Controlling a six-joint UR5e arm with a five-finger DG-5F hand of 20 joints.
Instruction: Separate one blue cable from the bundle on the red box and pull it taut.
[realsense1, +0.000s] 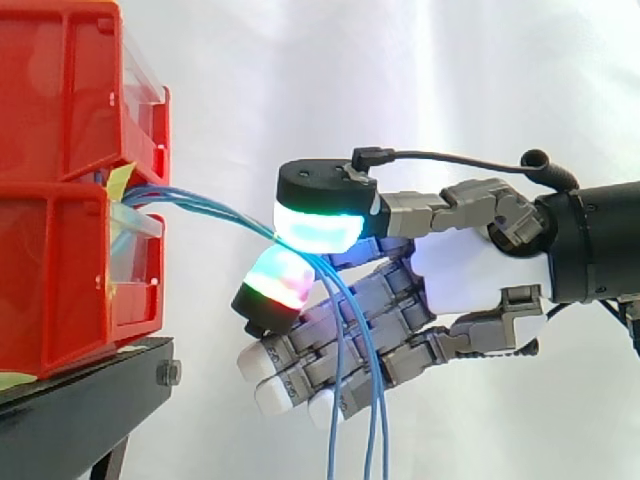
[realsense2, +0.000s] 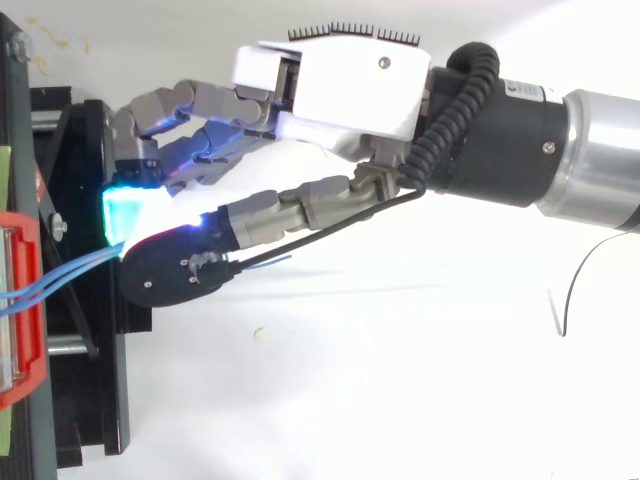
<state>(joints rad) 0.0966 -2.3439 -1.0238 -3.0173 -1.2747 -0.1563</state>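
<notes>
Side view puts you at the separating step: the hand pinches the blue cables between two glowing pads, near the red box, and the strands hang slack beyond the pinch. How many you hold is unclear. Next, shed the extras, then draw away from the box. Your lower fingers crowd the hanging strands; the black stand sits below.

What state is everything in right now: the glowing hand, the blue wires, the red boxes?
hand, partly closed: glowing fingers pinch the blue cables.
blue cables, run from the red bins to the pinch, then hang loose below it.
red bins, stacked upright on the black stand.
</notes>
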